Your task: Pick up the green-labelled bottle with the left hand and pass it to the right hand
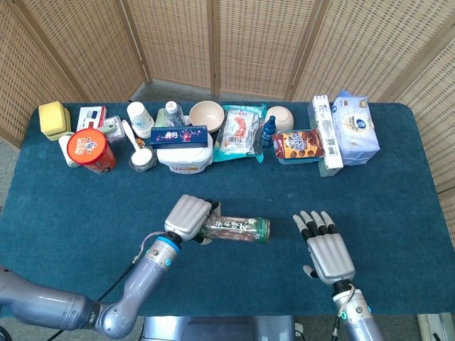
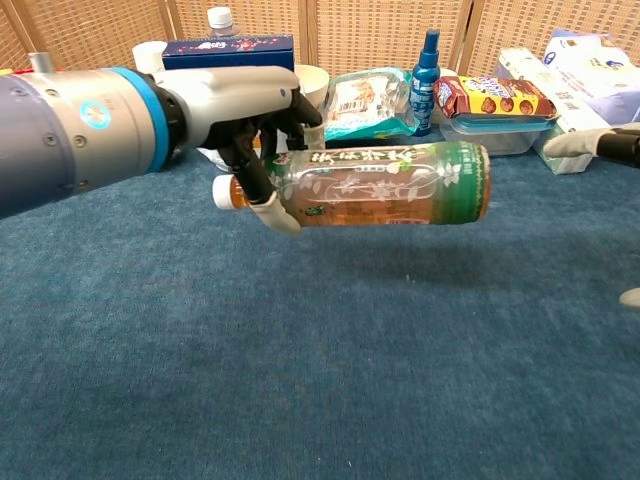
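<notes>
The green-labelled bottle (image 1: 238,229) (image 2: 385,184) hangs level above the blue table, cap end to the left and base pointing right. My left hand (image 1: 189,217) (image 2: 245,120) grips it near the neck, fingers wrapped around it. My right hand (image 1: 326,249) is open with its fingers spread, just to the right of the bottle's base and apart from it. In the chest view only a finger and the thumb tip of the right hand (image 2: 590,143) show at the right edge.
A row of goods lines the table's far side: red cup (image 1: 92,150), white tub with a blue box (image 1: 182,145), snack bag (image 1: 238,133), blue spray bottle (image 1: 269,131), cookie pack (image 1: 299,144), tissue pack (image 1: 355,127). Bare blue cloth (image 1: 398,213) lies below the hands.
</notes>
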